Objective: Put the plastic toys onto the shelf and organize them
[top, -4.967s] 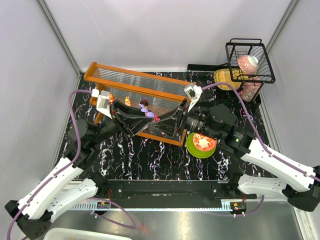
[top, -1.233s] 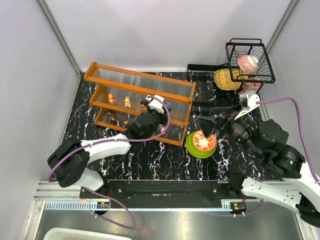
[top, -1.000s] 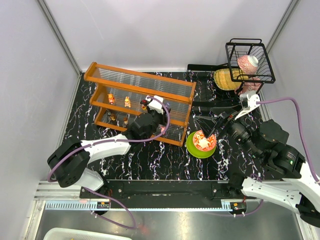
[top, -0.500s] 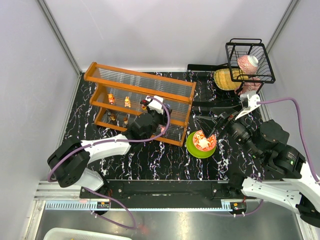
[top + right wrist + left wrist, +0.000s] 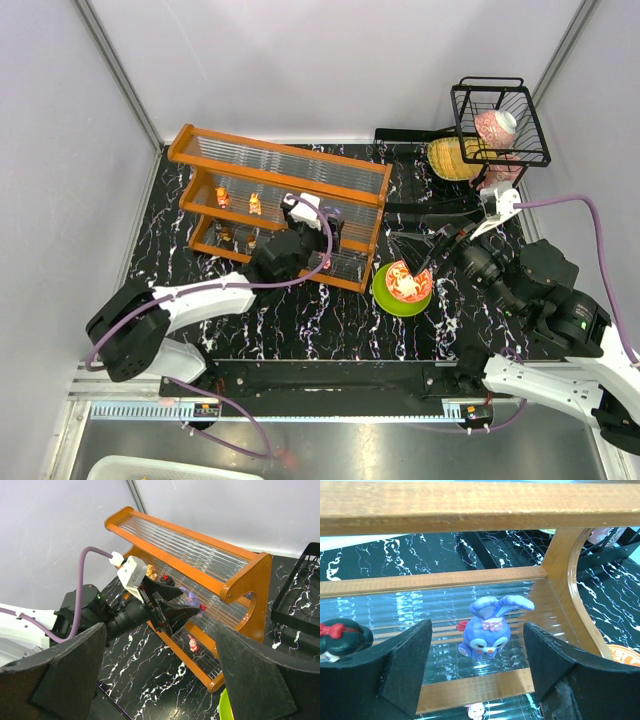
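left fingers have spread apart at the shelf: two orange toys, one red-bowed figure, one purple bunny standing untouched between those fingers, one pink toy on the tier below; right fingers spread wide, empty

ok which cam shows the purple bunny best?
Left wrist: the purple bunny fills mid-frame, upright on the shelf, between the open fingers of the left gripper. Right wrist shows it tiny; top external: can't pick it out.

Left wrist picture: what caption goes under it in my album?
Purple bunny toy stands on the orange shelf, untouched between the fingers of the open left hand.
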Robot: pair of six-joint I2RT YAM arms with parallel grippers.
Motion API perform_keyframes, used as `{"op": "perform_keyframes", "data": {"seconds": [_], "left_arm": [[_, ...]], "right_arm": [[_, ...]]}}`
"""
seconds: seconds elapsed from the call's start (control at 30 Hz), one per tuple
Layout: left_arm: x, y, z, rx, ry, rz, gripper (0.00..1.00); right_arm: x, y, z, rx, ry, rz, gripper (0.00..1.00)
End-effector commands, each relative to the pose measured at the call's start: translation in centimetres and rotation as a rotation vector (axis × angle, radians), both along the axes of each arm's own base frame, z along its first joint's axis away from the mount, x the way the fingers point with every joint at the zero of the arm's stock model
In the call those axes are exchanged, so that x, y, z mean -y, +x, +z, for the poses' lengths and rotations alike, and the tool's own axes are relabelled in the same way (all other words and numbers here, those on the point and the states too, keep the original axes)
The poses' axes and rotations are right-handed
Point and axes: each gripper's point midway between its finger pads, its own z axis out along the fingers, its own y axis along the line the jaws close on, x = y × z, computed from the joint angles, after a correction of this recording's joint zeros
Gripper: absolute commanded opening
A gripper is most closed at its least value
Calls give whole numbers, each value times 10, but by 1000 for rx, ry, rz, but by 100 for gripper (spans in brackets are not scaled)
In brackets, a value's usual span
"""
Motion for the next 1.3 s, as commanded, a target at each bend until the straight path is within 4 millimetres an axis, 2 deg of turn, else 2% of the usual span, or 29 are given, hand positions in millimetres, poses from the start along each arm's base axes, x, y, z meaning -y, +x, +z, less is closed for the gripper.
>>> {"op": "perform_keyframes", "data": {"seconds": [0.0,0.07,0.23,0.37,0.47,0.5,0.57,0.63,0.7,0.77,0.8,0.9,1.13,1.27], "left_arm": [[-11,-7,27,43,-84,34,82],[-15,-12,28,30,-107,37,86],[-28,-43,40,25,-175,11,99],[-40,-70,40,-72,-232,16,99],[-57,-86,33,-193,-258,40,99],[-70,-94,23,-243,-228,65,99],[-85,-100,20,-303,-264,123,99],[-104,-112,9,-356,-221,155,99],[-122,-120,4,-387,-206,198,99],[-139,-120,6,-398,-223,281,99],[-148,-124,-4,-422,-167,304,99],[-159,-129,-6,-429,-127,325,99],[-171,-137,7,-386,-196,294,99],[-187,-143,26,-339,-190,290,99]], "right_arm": [[0,-1,12,14,25,3,95],[-1,-1,12,14,22,6,95],[2,0,10,14,23,-3,95],[4,2,6,8,18,-23,97],[7,7,0,-14,26,-65,98],[8,11,-5,-26,22,-85,99],[13,17,-11,-53,36,-140,100],[17,23,-21,-80,28,-190,100],[13,27,-33,-113,7,-206,100],[8,31,-48,-146,-32,-216,100],[2,34,-60,-167,-65,-217,100],[-4,36,-82,-205,-91,-217,100],[10,33,-95,-212,-52,-260,100],[18,32,-101,-230,-45,-282,99]]}}
